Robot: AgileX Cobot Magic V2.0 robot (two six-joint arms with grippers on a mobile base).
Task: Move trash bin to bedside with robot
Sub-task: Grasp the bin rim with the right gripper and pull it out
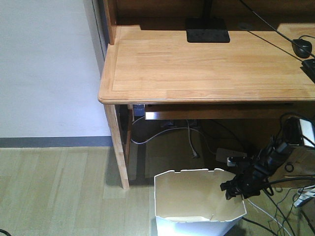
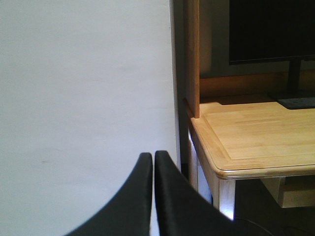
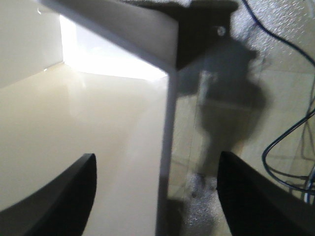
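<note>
- The bin (image 1: 192, 199) stands on the wood floor (image 1: 54, 191) in front of the desk, to the right of the desk leg (image 1: 118, 147). Its cream inside faces up.
- The right pincer (image 1: 235, 189) hangs at the bin's right rim. From the right wrist view the pincer (image 3: 157, 196) is released and spread wide. One finger (image 3: 64, 191) is over the bin's inside (image 3: 74, 113), the other is over the floor outside, and the wall runs between them. I cannot tell whether either finger touches the wall.
- The left pincer (image 2: 150, 196) is clenched on nothing, tips together, and is held up beside the white wall (image 2: 83, 88) near the tabletop's corner (image 2: 221, 162).
- On the tabletop (image 1: 206, 69) sit a black monitor foot (image 1: 207, 30) and a mouse (image 1: 301, 47).
- Cables (image 1: 162, 130) trail under the desk behind the bin.
</note>
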